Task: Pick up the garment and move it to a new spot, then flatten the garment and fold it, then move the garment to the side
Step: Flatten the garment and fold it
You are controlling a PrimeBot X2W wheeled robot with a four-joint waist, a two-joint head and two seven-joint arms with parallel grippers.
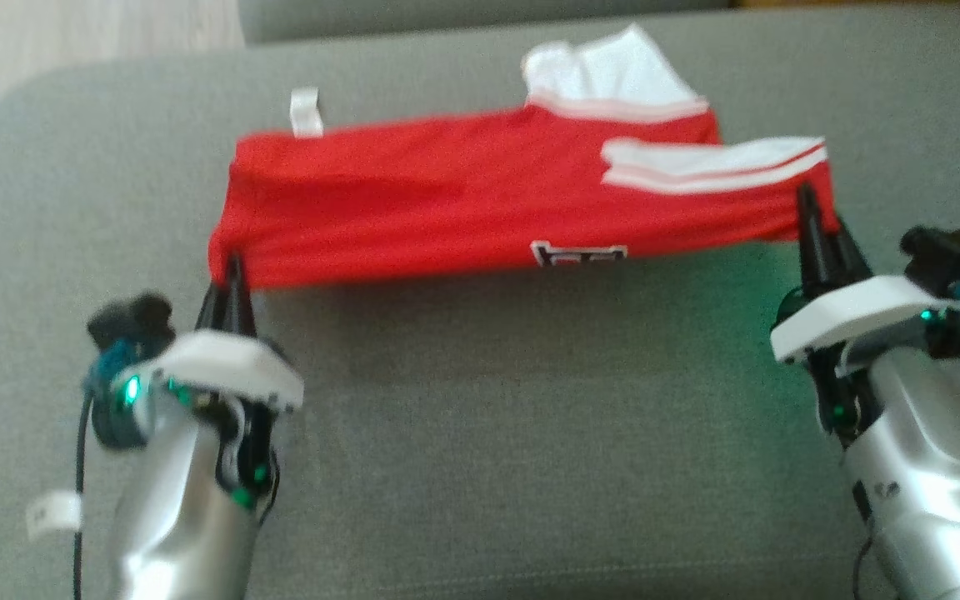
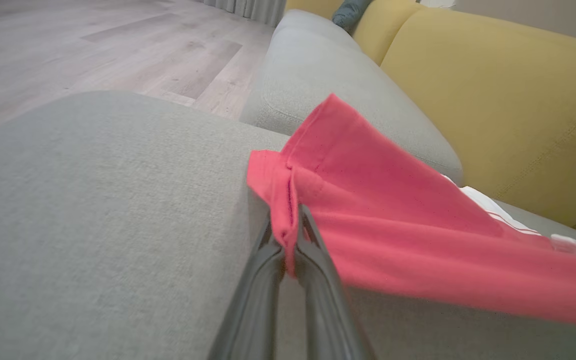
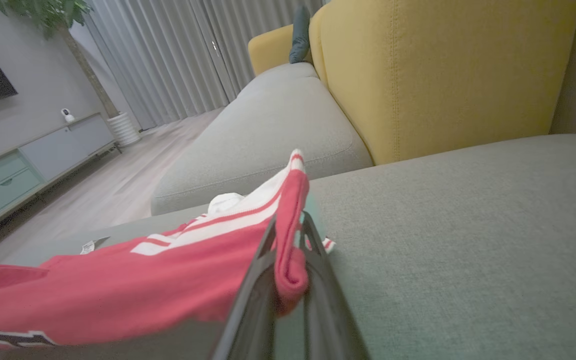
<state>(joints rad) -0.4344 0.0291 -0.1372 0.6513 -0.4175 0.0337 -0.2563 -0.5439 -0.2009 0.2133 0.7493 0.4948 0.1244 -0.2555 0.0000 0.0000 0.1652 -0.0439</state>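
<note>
The garment [image 1: 480, 200] is a red shirt with white striped sleeves, folded into a long band across the grey sofa cushion. My left gripper [image 1: 232, 271] is shut on its near left corner; the left wrist view shows red cloth [image 2: 393, 240] pinched between the two dark fingers [image 2: 263, 270]. My right gripper [image 1: 807, 204] is shut on the near right corner, where a rolled red edge [image 3: 290, 240] sits between its fingers [image 3: 318, 280]. The near edge hangs stretched between both grippers, slightly off the cushion. A black and white logo [image 1: 577, 252] shows on that edge.
The grey cushion [image 1: 480, 433] stretches wide in front of the garment. A second grey seat [image 3: 268, 125] and yellow backrests [image 3: 443, 70] lie beyond. Wooden floor [image 2: 93, 45] runs past the cushion's left edge. A white label [image 1: 306, 112] lies on the cushion behind the shirt.
</note>
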